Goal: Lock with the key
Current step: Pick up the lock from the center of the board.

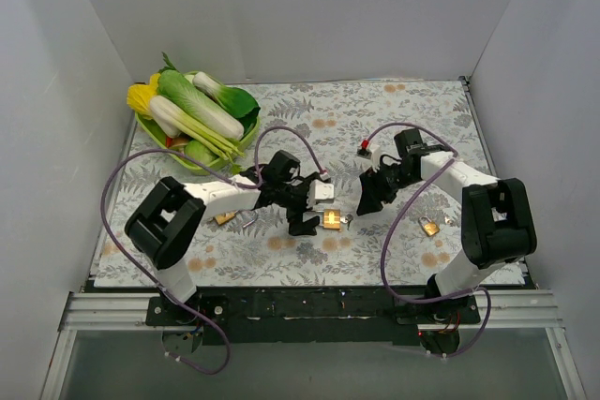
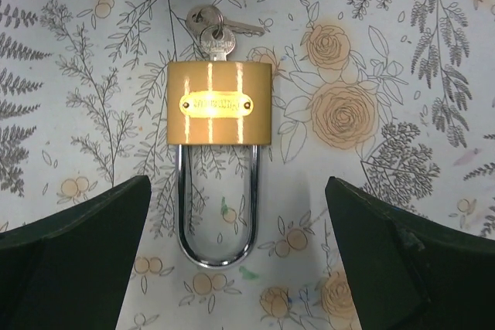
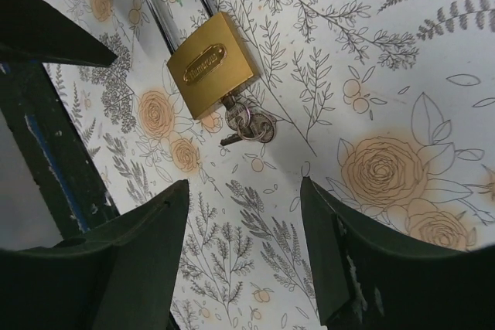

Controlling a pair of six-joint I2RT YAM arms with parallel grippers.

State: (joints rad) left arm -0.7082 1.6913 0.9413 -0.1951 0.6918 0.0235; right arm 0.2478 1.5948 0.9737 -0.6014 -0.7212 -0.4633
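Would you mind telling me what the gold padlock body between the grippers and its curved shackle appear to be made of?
The gold rectangular padlock body looks like polished brass: yellow, with bright glare streaks. Its U-shaped shackle looks like chromed steel, silvery and mirror-like.

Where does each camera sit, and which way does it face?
Top external: above and behind, facing down at the table; left arm and right arm show.
Left wrist: on the left hand, facing straight down at the padlock; its fingers show.
Right wrist: on the right hand, facing down aslant; its fingers show.
Shared: both wrist views show one padlock with keys.
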